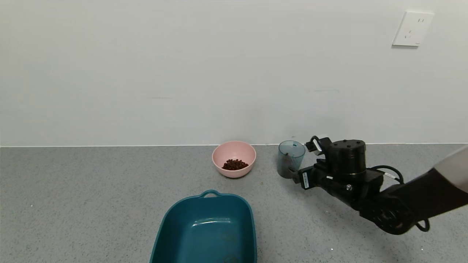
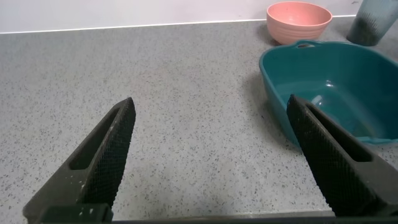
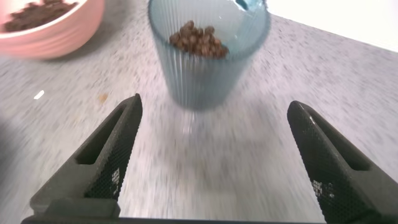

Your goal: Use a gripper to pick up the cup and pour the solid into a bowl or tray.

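Your cup stands upright near the surface's far edge, pellets inside. Your right claw sits spread wide just beside it, not touching. The pink bowl nearby holds more pellets. Your left claw hovers spread beside the teal tray.

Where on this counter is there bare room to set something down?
Bare: everything left of the pink bowl and teal tray, plus the strip between the two. Crowded: the back right, where the cup stands beside the bowl with the right gripper open at it.
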### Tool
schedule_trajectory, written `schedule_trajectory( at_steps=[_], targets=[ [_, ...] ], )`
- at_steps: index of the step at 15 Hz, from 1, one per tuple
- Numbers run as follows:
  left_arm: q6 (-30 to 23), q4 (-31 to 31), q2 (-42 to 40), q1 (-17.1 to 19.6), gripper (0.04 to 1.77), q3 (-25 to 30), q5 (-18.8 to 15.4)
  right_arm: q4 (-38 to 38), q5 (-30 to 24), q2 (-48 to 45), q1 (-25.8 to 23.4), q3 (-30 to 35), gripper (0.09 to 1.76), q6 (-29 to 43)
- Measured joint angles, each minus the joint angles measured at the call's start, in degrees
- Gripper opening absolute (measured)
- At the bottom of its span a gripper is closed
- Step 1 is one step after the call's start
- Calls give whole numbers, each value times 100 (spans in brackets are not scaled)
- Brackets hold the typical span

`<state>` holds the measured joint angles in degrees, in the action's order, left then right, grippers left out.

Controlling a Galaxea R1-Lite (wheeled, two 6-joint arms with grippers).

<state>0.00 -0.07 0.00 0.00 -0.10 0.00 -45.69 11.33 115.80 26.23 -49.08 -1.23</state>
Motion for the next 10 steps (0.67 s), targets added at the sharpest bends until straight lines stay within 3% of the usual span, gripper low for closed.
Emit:
schedule_trajectory(
  at_steps=[5,8,10],
  targets=[
    [0,0,0,0,175,0,0,11,68,-1407,265,1256,170,0],
    [0,0,0,0,175,0,0,-56,931,-1955,384,1749,170,9],
    [0,0,0,0,175,0,0,-76,957,-2341,416,2103,170,-83]
  ],
)
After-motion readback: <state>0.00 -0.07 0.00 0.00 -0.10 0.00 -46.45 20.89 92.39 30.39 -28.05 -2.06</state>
